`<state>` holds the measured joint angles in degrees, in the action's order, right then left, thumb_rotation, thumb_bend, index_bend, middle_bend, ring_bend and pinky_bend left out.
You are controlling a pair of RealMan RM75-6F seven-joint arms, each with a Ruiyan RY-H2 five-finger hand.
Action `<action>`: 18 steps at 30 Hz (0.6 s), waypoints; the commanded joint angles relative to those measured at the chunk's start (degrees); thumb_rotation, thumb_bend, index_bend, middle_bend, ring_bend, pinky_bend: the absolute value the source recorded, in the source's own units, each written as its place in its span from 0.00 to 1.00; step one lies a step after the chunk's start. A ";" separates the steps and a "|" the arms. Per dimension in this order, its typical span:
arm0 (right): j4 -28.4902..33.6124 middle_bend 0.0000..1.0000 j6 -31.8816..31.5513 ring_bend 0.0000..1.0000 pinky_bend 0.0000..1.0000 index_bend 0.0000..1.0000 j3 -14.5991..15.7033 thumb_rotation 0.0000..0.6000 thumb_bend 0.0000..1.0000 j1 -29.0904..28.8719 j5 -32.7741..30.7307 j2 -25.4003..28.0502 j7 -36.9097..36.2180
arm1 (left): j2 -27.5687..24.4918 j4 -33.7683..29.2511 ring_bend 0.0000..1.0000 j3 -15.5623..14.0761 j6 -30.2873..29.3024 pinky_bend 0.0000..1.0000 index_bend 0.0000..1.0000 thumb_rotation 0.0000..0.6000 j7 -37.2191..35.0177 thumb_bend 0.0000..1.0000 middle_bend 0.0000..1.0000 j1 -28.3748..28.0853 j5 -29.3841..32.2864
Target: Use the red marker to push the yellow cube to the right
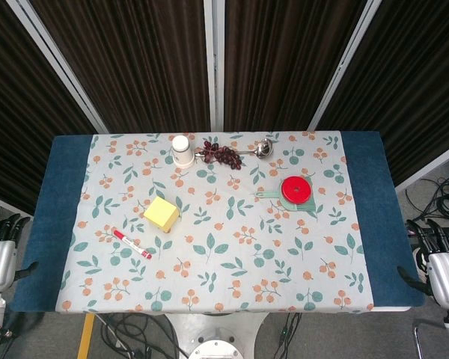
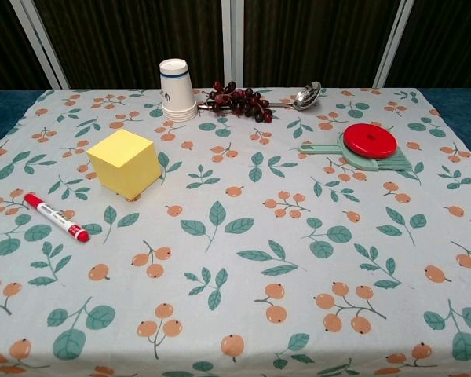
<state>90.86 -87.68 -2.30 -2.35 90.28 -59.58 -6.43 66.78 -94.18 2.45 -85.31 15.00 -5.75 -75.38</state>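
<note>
The yellow cube (image 1: pixel 162 214) (image 2: pixel 125 163) sits on the floral cloth, left of the table's middle. The red marker (image 1: pixel 132 244) (image 2: pixel 56 217), white-bodied with red ends, lies flat just in front and to the left of it, a short gap apart. In the head view my left hand (image 1: pixel 4 247) hangs off the table's left edge, near the front corner. Off the right edge hangs my right hand (image 1: pixel 438 250). Both hold nothing, fingers extended, far from marker and cube. The chest view shows neither hand.
An upturned white paper cup (image 1: pixel 182 151) (image 2: pixel 177 89), dark grapes (image 1: pixel 223 155) (image 2: pixel 239 100) and a metal spoon (image 1: pixel 263 148) (image 2: pixel 304 96) line the back. A red disc (image 1: pixel 297 189) (image 2: pixel 370 140) on a green tool lies at the right. Bare floral cloth (image 1: pixel 239 254) stretches right of the cube.
</note>
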 commanded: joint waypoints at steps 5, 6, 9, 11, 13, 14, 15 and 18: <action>-0.11 0.20 -0.50 0.03 0.14 0.07 0.00 1.00 0.12 0.25 -0.02 0.13 -0.16 | 0.59 1.28 0.16 -0.09 0.00 0.20 0.24 1.00 -1.36 0.05 0.24 -0.08 -2.13; -0.15 0.20 -0.61 0.03 0.14 0.07 -0.04 1.00 0.12 0.28 -0.04 0.10 -0.18 | 0.74 1.55 0.16 0.00 -0.05 0.20 0.24 1.00 -1.67 0.05 0.24 -0.13 -2.46; -0.18 0.20 -0.87 0.03 0.14 0.08 -0.19 1.00 0.12 0.28 -0.03 0.10 -0.33 | 1.15 2.54 0.16 0.28 0.22 0.20 0.26 1.00 -2.71 0.06 0.25 -0.60 -3.49; -0.17 0.20 -0.96 0.03 0.14 0.07 -0.31 1.00 0.12 0.20 0.03 0.16 -0.29 | 1.34 3.25 0.16 0.43 0.85 0.20 0.28 1.00 -3.35 0.07 0.28 -1.20 -4.21; -0.15 0.20 -1.03 0.03 0.14 0.08 -0.40 1.00 0.12 0.10 0.14 0.26 -0.27 | 1.82 4.75 0.17 0.65 1.65 0.21 0.31 1.00 -4.81 0.09 0.31 -2.28 -5.74; -0.15 0.20 -1.02 0.03 0.14 0.08 -0.43 1.00 0.12 0.05 0.18 0.30 -0.28 | 2.18 5.73 0.18 0.73 2.09 0.22 0.33 1.00 -5.53 0.10 0.33 -2.88 -6.56; -0.17 0.20 -0.98 0.03 0.14 0.08 -0.43 1.00 0.12 -0.04 0.28 0.36 -0.32 | 2.71 7.31 0.19 0.75 2.91 0.23 0.35 1.00 -6.73 0.11 0.34 -3.86 -7.83; -0.11 0.20 -0.91 0.03 0.14 0.08 -0.45 1.00 0.12 -0.24 0.57 0.50 -0.34 | 4.45 11.97 0.21 0.62 5.47 0.24 0.38 1.00 -10.09 0.14 0.38 -6.65 -10.87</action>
<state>90.75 -88.59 -2.75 -2.57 90.84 -59.09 -6.77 69.81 -85.30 3.08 -81.85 7.38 -10.23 -83.90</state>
